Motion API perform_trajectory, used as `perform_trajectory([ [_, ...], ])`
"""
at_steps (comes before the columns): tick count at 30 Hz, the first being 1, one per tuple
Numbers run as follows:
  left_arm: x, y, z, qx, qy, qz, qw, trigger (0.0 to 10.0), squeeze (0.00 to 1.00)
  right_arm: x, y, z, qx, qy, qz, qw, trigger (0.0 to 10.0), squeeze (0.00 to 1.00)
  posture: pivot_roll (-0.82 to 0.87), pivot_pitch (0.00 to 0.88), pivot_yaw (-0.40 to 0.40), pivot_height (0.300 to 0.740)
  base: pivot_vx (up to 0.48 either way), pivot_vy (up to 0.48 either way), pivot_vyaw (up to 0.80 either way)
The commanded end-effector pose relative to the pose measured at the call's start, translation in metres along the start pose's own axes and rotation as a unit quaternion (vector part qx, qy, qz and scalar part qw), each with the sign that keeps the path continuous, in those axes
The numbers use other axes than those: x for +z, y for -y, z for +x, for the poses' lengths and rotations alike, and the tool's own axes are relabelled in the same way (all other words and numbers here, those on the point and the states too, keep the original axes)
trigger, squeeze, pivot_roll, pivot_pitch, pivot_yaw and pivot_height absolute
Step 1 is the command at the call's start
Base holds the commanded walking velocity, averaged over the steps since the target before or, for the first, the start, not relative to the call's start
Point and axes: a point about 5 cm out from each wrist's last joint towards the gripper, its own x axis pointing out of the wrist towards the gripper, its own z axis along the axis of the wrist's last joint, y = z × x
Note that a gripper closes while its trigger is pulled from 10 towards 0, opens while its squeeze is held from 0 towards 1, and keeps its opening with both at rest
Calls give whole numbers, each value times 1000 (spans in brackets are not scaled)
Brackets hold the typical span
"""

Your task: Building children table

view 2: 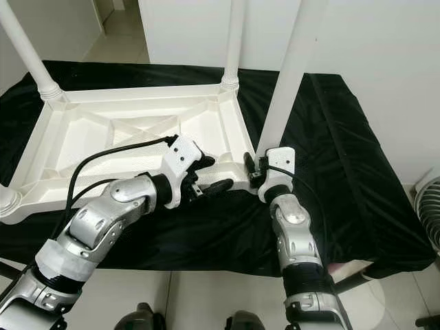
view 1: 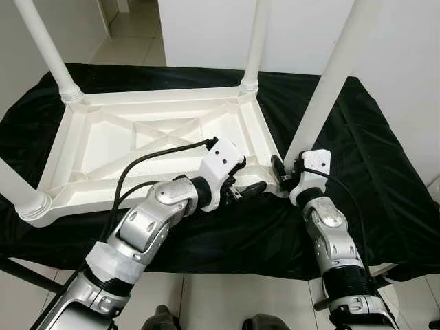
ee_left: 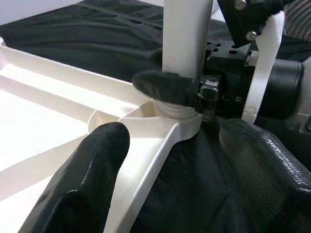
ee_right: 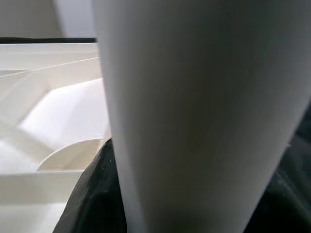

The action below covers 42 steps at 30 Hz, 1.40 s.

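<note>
Your right gripper (view 1: pixel 287 172) clamps the base of the near-right leg (view 1: pixel 328 82), right of centre. Your left gripper (view 1: pixel 242 190), fingers spread and empty, flanks the tabletop (view 1: pixel 148 148) corner, lying upturned at centre on the black cloth (view 1: pixel 371 179). The plastic looks light, stiff and slick: grip low, near the socket.

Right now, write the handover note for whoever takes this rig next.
Right pincer: shut on the near right leg, low by its socket.
Left pincer: open, fingers either side of the tabletop's near rim, just beside that corner.
Tabletop lies upside down on the black cloth.
Done: all four legs stand in their corners.
Left: whether the near right leg is fully seated cannot be told; check it, then turn the table over.
</note>
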Motion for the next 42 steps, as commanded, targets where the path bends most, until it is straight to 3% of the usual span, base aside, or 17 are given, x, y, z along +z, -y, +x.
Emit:
perform_trajectory([
  [1,-2,2,-2,-14,-7,3,1000,10000,0,-12,-3,-4,-41,-41,-12,998,0,0,-34,0,3,740,0,0,0],
  [8,-1,1,-1,-12,-6,4,1000,10000,0,-8,-15,-4,-32,-34,6,999,0,0,-38,0,0,740,0,0,0],
  [9,-1,1,0,-12,-5,4,1000,10000,0,-8,-12,-4,-34,-35,5,999,6902,0,-40,0,-3,740,0,0,0],
  [10,-1,1,0,-12,-5,4,1000,10000,0,-8,-12,-4,-34,-35,5,999,6902,0,-40,0,-3,740,0,0,0],
  [11,-1,1,1,-11,-5,4,1000,10000,0,-6,-10,-3,-31,-31,7,999,10000,0,-41,0,-4,740,0,0,0],
  [12,0,0,1,-10,-4,4,1000,10000,0,-3,-7,-2,-30,-26,7,999,10000,678,-43,0,-3,740,0,0,0],
  [14,0,0,1,-10,-4,4,1000,10000,0,-3,-7,-2,-30,-26,7,999,10000,678,-43,0,-3,740,0,0,0],
  [15,0,0,1,-8,-3,4,1000,10000,0,-1,-4,-1,-27,-20,9,999,10000,1000,-44,0,-2,740,0,0,0],
  [19,0,-1,2,-7,-1,4,1000,10000,0,4,-2,0,-15,-11,14,1000,10000,1000,-47,0,-2,740,0,0,0],
  [21,2,-2,2,-6,1,6,1000,10000,0,13,3,2,59,9,5,998,10000,1000,-49,0,-1,740,0,0,0],
  [28,2,-4,2,-6,2,8,1000,10000,0,14,12,4,156,0,-39,987,10000,1000,-50,0,6,740,0,0,0],
  [29,3,-4,2,-8,2,9,1000,10000,0,13,14,6,187,-2,-65,980,10000,0,-51,0,17,740,0,0,0],
  [30,3,-4,2,-8,2,9,1000,10000,0,13,14,6,187,-2,-65,980,10000,0,-51,0,17,740,0,0,0],
  [33,4,-4,2,-14,-1,13,1000,10000,0,7,14,9,250,-8,-109,962,10000,0,-44,0,27,740,0,0,0],
  [37,4,-6,1,-13,-3,17,1000,10000,0,0,12,10,280,-25,-119,952,10000,0,-40,0,31,740,0,0,0],
  [42,5,-7,1,-13,-3,18,1000,10000,0,-4,14,10,283,-30,-124,951,9725,0,-38,0,35,740,0,0,0],
])
